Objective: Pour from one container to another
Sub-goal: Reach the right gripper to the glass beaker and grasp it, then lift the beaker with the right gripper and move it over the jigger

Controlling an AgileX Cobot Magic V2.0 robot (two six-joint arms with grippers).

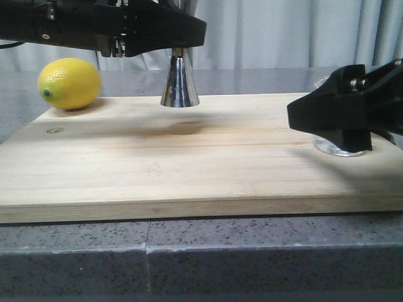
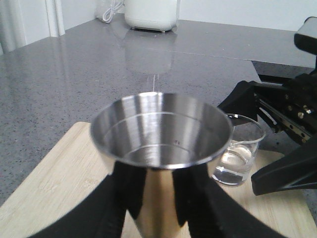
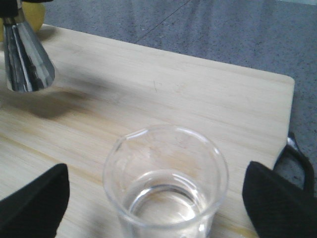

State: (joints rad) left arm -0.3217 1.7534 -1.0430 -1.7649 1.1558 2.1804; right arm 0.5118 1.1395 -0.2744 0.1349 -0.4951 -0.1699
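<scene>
- The left gripper [image 2: 158, 198] is clamping the steel jigger [image 1: 180, 80] at its waist, fingers closed on both sides, and is holding it upright just clear of the wooden board [image 1: 189, 170], toward the board's 12 o'clock area in the front view
- The jigger's upper cup is looking empty and dry in the left wrist view
- The glass beaker [image 3: 166, 181] is standing upright on the board at about 3 o'clock, with a little clear liquid sitting in its bottom
- The right gripper [image 3: 158, 198] is sitting wide open with one finger on either side of the beaker, neither one touching the glass
- A lemon [image 1: 69, 83] is resting at the board's 10 o'clock corner, apart from both vessels
- Risk, as I judge it: the beaker is smooth and round, so an off-centre squeeze could be pushing it sideways or tipping it before the fingers are seating
- Second risk: the jigger's mouth is narrow and hanging in the air, so a fast tilt or poorly aimed lip could be sending liquid onto the board
</scene>
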